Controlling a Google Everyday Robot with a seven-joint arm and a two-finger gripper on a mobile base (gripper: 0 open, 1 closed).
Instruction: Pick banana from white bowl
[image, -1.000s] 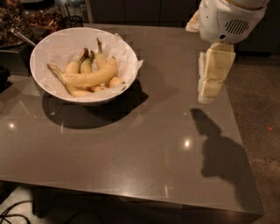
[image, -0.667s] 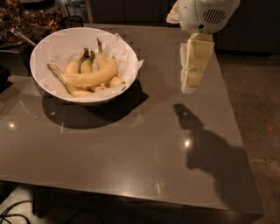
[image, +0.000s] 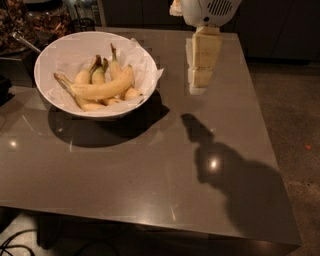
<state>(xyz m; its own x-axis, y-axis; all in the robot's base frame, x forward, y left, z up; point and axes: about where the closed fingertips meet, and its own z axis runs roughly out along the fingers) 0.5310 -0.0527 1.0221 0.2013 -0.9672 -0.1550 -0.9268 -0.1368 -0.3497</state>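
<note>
The white bowl (image: 55, 102) stands on the left part of the table, lined with crumpled white paper. The banana (image: 102, 89), long, curved and yellow with a thin brownish stem pointing left, lies across the top of several shorter bananas in the bowl. My gripper (image: 197, 90) hangs from the white wrist at the top of the view, above the table and to the right of the bowl. It is apart from the bowl and holds nothing that shows.
The grey table (image: 150, 170) has its right edge near the floor (image: 295, 110). Dark cluttered objects (image: 30, 25) sit behind the bowl at the top left. My arm casts a shadow (image: 225, 170) on the table's right half.
My gripper has moved left across the table, toward the bowl. The bowl and the bananas have not moved.
</note>
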